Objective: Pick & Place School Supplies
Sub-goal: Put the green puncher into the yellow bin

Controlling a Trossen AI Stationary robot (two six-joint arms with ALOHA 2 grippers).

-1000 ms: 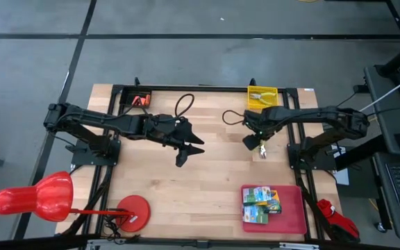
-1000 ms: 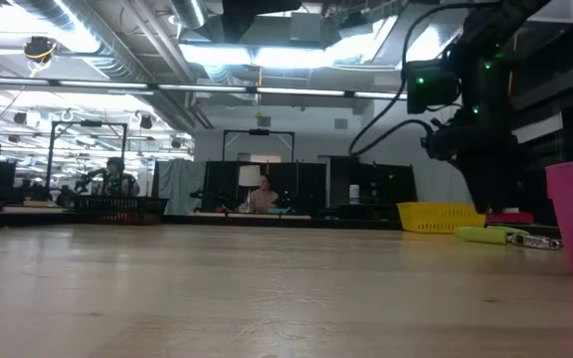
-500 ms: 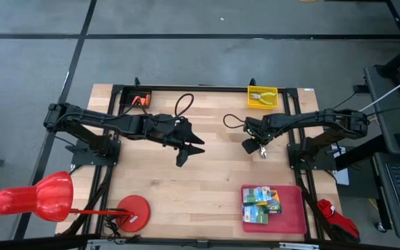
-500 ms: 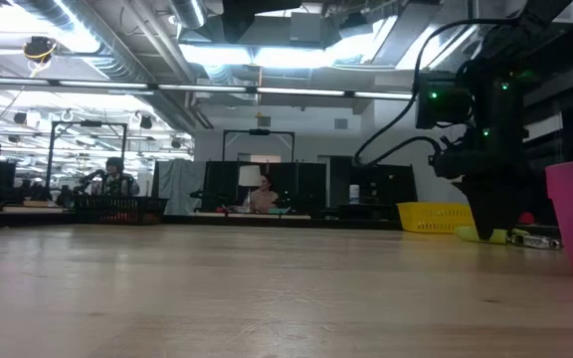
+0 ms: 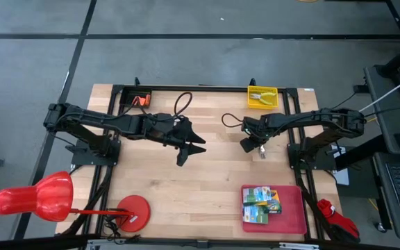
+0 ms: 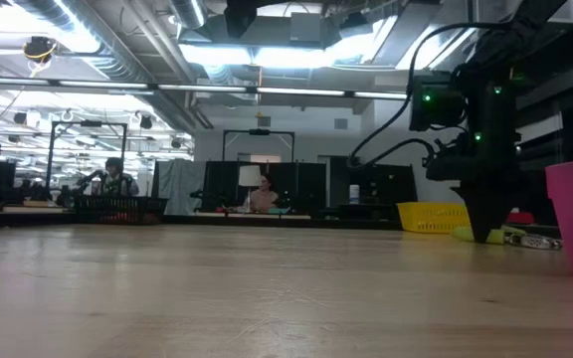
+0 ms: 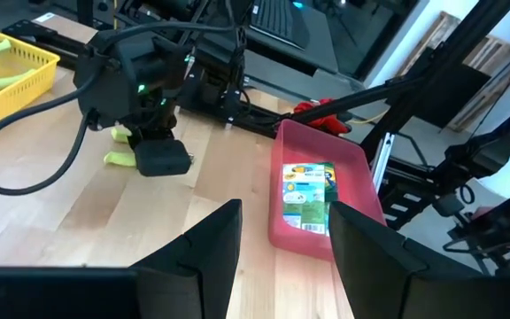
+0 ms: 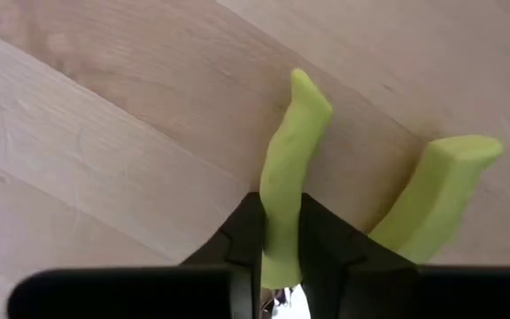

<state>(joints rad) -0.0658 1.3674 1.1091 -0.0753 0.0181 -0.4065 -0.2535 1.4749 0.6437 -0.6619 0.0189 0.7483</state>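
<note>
The scissor-like tool with soft handles [image 8: 283, 204] is yellow-green. The flat plastic tray [image 5: 294, 215] is red. The printed crayon boxes [image 5: 261, 205] are green with yellow. The mesh basket [image 5: 263, 96] is yellow. The wooden table top [image 5: 207, 180] is pale tan with grain lines.

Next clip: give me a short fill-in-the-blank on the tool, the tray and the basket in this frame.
1. The right gripper has its fingers shut on one ____ handle of the cutting tool.
2. The crayon boxes lie in the ____ tray.
3. A second tool lies in the yellow ____.
4. The left gripper, holding nothing, hangs ____.

Missing words: yellow-green; red; basket; open
</note>
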